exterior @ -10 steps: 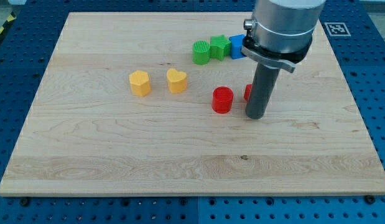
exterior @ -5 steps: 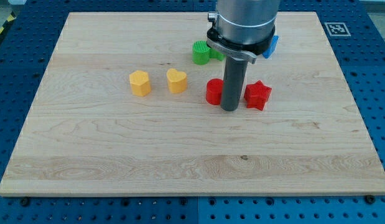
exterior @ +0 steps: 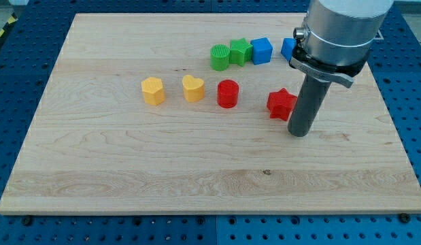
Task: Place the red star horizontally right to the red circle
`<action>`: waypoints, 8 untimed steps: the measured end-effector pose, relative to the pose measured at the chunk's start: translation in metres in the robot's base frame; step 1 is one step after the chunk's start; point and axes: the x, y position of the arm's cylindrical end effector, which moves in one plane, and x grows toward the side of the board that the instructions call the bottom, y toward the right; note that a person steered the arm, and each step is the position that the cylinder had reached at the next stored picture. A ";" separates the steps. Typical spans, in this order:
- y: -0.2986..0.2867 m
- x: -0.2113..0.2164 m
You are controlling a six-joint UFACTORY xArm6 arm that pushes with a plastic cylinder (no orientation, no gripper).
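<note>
Two red blocks sit mid-board: the red circle point(exterior: 228, 93) and, off to the view's right of it with a gap between, the red star point(exterior: 281, 103). No gripper on this arm, just a rod, so nothing's held. My tip point(exterior: 298, 132) sits just right of the star and a bit lower, looks like touching it.

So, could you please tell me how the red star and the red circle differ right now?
The red star has a pointed outline; the red circle is a round cylinder. The star sits further toward the view's right and slightly lower than the circle. My tip stands close beside the star, well apart from the circle. Both are red and upright.
</note>
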 end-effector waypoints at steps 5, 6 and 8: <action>-0.033 -0.019; -0.033 -0.033; -0.033 -0.048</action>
